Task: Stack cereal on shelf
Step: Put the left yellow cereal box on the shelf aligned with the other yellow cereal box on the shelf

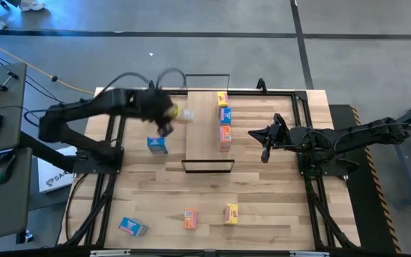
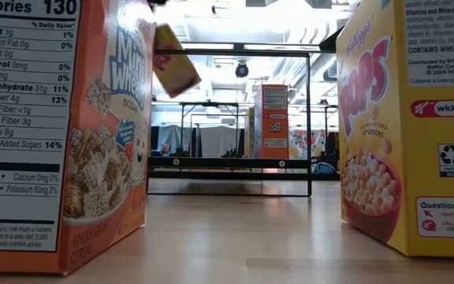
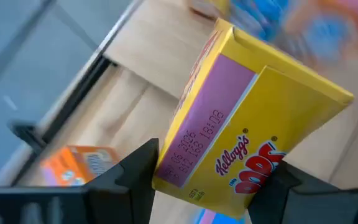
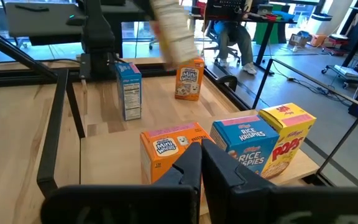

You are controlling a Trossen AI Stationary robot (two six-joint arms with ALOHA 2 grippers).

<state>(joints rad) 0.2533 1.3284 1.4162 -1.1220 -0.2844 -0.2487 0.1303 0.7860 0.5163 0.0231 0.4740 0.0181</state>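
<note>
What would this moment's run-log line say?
left pincer: shut on yellow Pops box, airborne near shelf | right pincer: shut, empty, waiting right of shelf | shelf: three boxes in row

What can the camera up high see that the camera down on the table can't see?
Only the high view shows both arms: the left gripper holding a yellow box beside the shelf, the right gripper shut and waiting, and a blue box near the table's front.

Only the low view shows the room behind and the big print on the nearest boxes.

Both show the yellow box in the air, the shelf frame and the boxes on it.
</note>
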